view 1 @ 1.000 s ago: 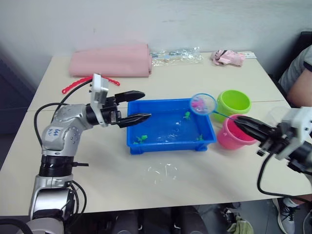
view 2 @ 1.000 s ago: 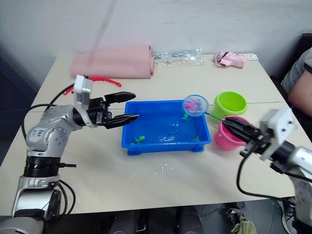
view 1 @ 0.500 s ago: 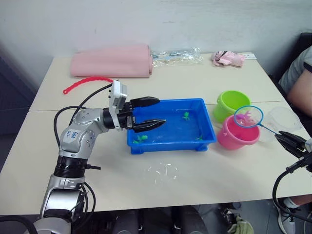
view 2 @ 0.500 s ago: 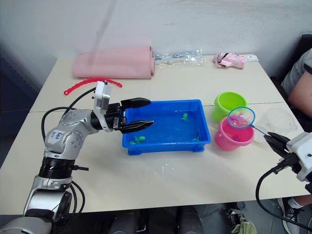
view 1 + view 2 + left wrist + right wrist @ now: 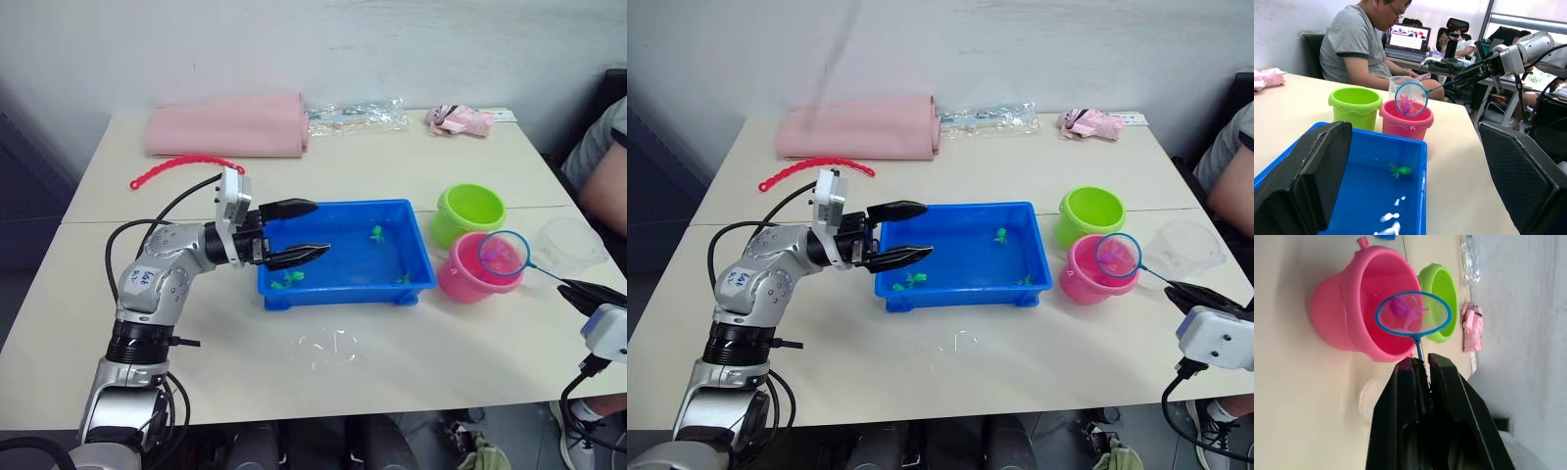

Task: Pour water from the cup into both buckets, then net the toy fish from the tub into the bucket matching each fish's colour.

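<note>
- The right hand (image 5: 1420, 369) is clenched on the thin handle of the net (image 5: 1413, 314), whose hoop hangs over the mouth of the pink bucket (image 5: 472, 274) with a pink fish (image 5: 1399, 306) in the mesh.
- Risk: the hoop sits toward the bucket's right rim, so a hasty tip could drop the fish onto the surface (image 5: 392, 362) instead of inside.
- Risk: the lime green bucket (image 5: 468, 212) stands just beside the pink one; drifting that way would put the fish in the wrong colour.
- The left hand (image 5: 299, 232) hovers released over the blue tub's (image 5: 338, 292) left end, holding nothing; a dip could jolt the tub and slop water.
- The right wrist view shows the fish against the mesh; the head views show the green fish (image 5: 376, 232) left in the tub and the clear cup (image 5: 571, 244) behind the net.
- The left wrist view shows a seated person (image 5: 1359, 46) beyond the buckets.
</note>
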